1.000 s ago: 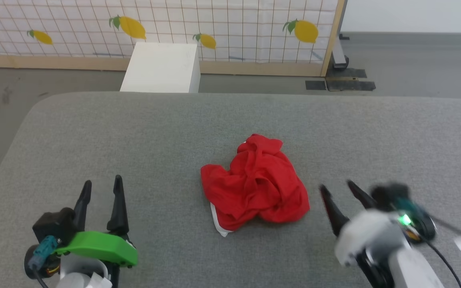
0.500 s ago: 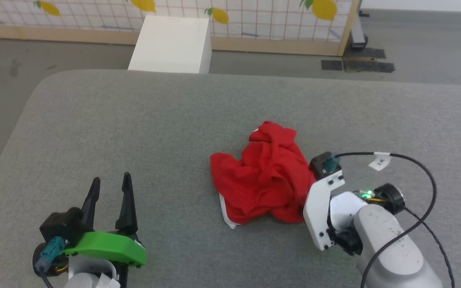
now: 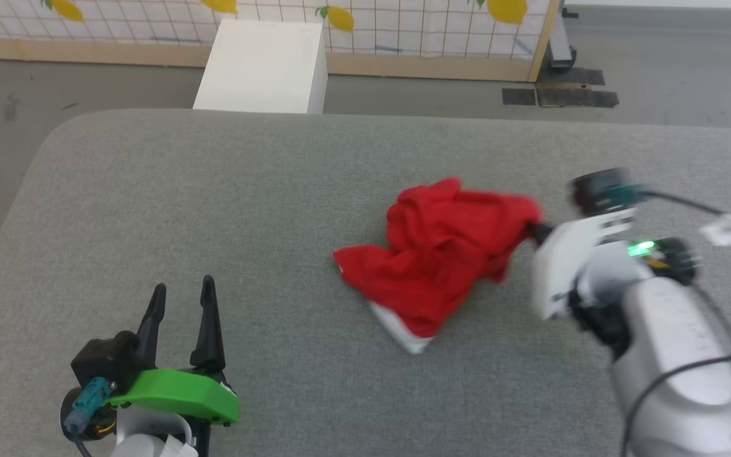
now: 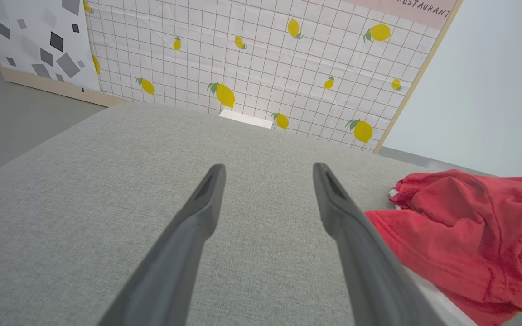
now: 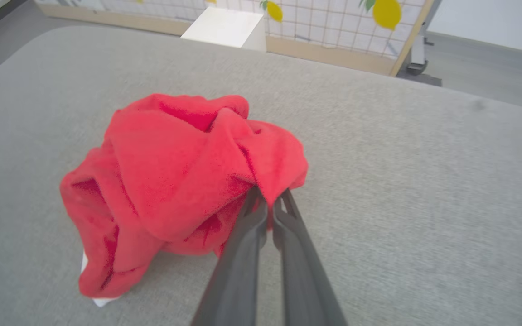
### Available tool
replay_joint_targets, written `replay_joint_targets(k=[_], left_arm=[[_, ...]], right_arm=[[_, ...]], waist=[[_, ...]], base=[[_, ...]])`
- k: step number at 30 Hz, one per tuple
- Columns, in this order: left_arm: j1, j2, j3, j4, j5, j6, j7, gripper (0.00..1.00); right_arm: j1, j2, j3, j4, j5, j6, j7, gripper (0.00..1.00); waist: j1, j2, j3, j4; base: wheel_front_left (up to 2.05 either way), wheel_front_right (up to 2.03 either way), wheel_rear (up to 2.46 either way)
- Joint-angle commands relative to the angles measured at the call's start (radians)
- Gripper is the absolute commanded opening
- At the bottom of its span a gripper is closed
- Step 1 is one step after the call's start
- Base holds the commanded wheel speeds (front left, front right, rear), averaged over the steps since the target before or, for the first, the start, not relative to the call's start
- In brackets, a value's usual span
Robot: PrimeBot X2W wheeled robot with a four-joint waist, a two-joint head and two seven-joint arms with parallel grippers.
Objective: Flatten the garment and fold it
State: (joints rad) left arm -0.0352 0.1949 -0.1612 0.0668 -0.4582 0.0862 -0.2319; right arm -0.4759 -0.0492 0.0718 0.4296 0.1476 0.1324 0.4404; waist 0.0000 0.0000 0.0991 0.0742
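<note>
Fingers of my right gripper [image 5: 268, 203] were pinched together on a fold at the right edge of the red garment [image 5: 175, 167], with the cloth bunched over their tips. From that fold the garment stretched taut toward the gripper, and the rest of it lay crumpled near the middle of the grey cushion [image 3: 213, 190]. A strip of white trim poked out at its near edge. In the head view my pale right forearm was blurred. My left gripper [image 3: 181, 289] sat at the lower left, well apart from the garment, its fingers spread wide and empty. Beyond the far edge of the cushion a white box [image 3: 264, 63] stood on the floor, in front of a panel [image 3: 403, 25] printed with lemons.
</note>
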Motion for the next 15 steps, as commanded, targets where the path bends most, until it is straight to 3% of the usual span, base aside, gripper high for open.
replay_joint_targets(k=[1, 6, 10, 13, 14, 15], left_arm=[[0.002, -0.002, -0.002, 0.003, 0.000, 0.003, -0.007, 1.00], [0.011, -0.003, -0.012, 0.006, -0.005, 0.001, -0.001, 1.00], [0.021, -0.004, -0.017, 0.010, -0.012, 0.000, 0.005, 1.00], [0.022, -0.005, -0.021, 0.014, -0.016, -0.001, 0.009, 1.00], [0.021, -0.007, -0.023, 0.015, -0.018, -0.001, 0.011, 1.00], [0.020, -0.008, -0.025, 0.017, -0.019, -0.002, 0.012, 1.00]], right_arm=[[0.014, -0.008, -0.050, -0.030, -0.009, -0.002, -0.014, 0.00], [0.193, -0.014, -0.226, -0.152, -0.055, -0.002, 0.026, 0.00], [0.354, -0.005, -0.240, -0.211, -0.022, -0.002, 0.100, 0.00], [0.410, -0.002, -0.247, -0.251, 0.032, -0.002, 0.096, 0.00], [0.418, -0.002, -0.248, -0.266, 0.062, -0.002, 0.075, 0.46], [0.420, -0.002, -0.254, -0.279, 0.090, -0.002, 0.047, 1.00]], waist=[[0.0000, 0.0000, -0.011, -0.009], [0.0000, 0.0000, -0.029, -0.017], [0.0000, 0.0000, -0.035, -0.026], [0.0000, 0.0000, -0.039, -0.032], [0.0000, 0.0000, -0.040, -0.032], [0.0000, 0.0000, -0.042, -0.031]], base=[[0.00, 0.00, 0.00], [0.00, 0.00, 0.00], [0.00, 0.00, 0.00], [0.00, 0.00, 0.00], [0.00, 0.00, 0.00], [0.00, 0.00, 0.00]])
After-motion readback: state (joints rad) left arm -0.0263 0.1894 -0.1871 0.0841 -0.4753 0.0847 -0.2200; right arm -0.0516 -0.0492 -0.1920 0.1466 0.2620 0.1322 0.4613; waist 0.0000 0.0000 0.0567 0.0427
